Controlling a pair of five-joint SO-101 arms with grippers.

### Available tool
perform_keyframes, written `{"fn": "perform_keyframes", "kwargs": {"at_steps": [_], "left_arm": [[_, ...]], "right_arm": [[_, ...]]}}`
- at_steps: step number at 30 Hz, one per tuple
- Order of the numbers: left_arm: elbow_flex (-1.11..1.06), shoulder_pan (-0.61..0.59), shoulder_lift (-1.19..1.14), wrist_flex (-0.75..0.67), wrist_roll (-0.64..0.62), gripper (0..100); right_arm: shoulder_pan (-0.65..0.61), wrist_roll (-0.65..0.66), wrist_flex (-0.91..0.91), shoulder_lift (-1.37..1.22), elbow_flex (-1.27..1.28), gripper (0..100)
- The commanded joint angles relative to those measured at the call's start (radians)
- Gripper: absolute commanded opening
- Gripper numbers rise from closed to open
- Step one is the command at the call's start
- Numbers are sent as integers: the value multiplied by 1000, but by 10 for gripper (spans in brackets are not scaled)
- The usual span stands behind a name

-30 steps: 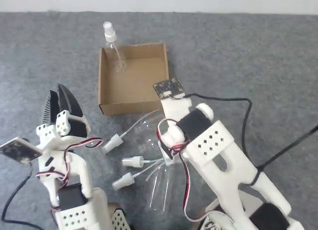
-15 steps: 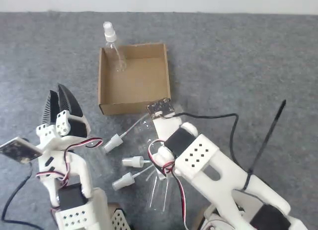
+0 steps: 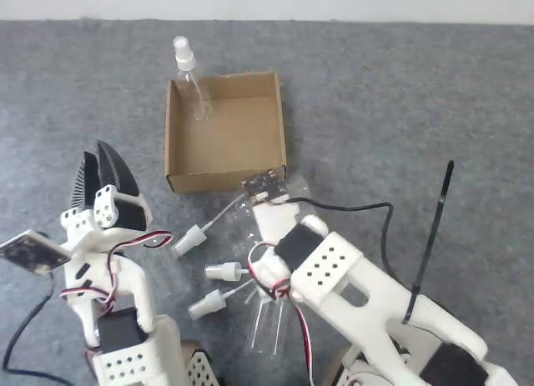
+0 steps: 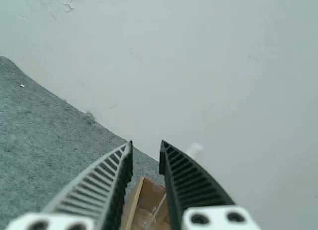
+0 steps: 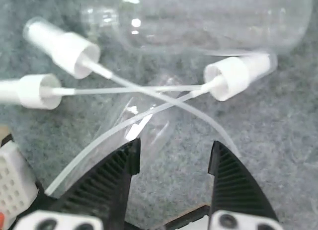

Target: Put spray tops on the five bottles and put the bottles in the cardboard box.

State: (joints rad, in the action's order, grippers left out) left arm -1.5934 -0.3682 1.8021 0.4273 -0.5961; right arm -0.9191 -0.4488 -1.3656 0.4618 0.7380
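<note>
Currently the right jaws are part open, empty, above white plastic spray tops (image 5: 231, 81) with crossed tubes (image 5: 149, 89), six o'clock from the brown cardboard box (image 3: 221, 181); closing may snag several. Left jaws: barely parted, empty.

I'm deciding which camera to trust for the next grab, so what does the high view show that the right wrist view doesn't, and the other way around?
High view: the cardboard box, with a capped bottle leaning at its far left corner, and the left gripper off to the side of the parts. Right wrist view: the right gripper open over crossed dip tubes. Both: three loose spray tops and clear bottles lying on grey carpet.
</note>
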Motion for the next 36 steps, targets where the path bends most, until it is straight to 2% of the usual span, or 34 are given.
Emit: {"fn": "perform_keyframes", "kwargs": {"at_steps": [1,4,11,19,26,36], "left_arm": [[16,3,15,-37,2,87],[16,3,15,-37,2,87],[16,3,15,-37,2,87],[16,3,15,-37,2,87],[16,3,15,-37,2,87],[16,3,15,-37,2,87]], "right_arm": [[-79,-71,24,31,-11,188],[-119,-126,77,27,9,188],[-128,-130,225,-124,78,186],[-107,-130,231,-252,77,187],[-41,-123,223,-269,75,186],[-36,-84,219,-271,94,167]]}}
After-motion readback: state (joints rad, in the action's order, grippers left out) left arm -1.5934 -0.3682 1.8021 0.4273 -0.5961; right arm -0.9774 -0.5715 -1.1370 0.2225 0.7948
